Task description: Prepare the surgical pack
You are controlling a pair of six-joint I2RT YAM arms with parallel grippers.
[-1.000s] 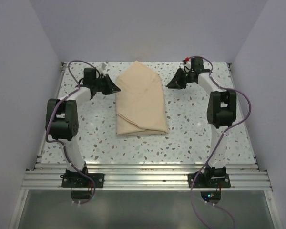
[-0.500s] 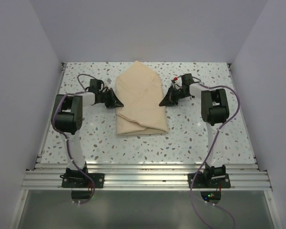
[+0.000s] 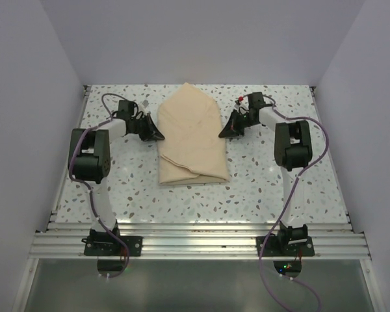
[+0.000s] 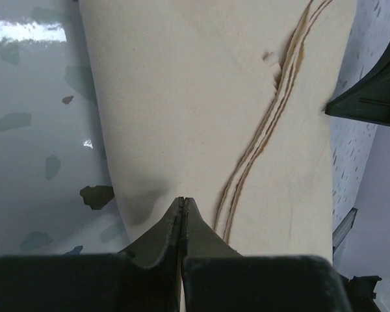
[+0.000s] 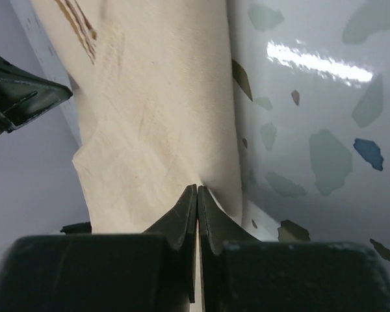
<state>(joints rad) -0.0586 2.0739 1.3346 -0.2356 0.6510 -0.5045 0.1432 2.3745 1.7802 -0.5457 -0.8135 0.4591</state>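
The surgical pack (image 3: 192,136) is a folded tan bundle in the middle of the speckled table, with a pointed flap at its far end. My left gripper (image 3: 159,136) is shut at the pack's left edge. In the left wrist view its tips (image 4: 184,200) rest on the wrap (image 4: 201,97), with a pale sliver of it between the jaws. My right gripper (image 3: 221,134) is shut at the pack's right edge. The wrap (image 5: 156,117) lies under its closed tips (image 5: 197,188).
The table (image 3: 260,175) is white with dark flecks, walled on the left, right and back. Aluminium rails (image 3: 195,240) carrying both arm bases run along the near edge. Purple cables loop beside each arm.
Both grippers came down and inward to the pack's sides and closed there. In the last half second both shifted slightly toward the back.
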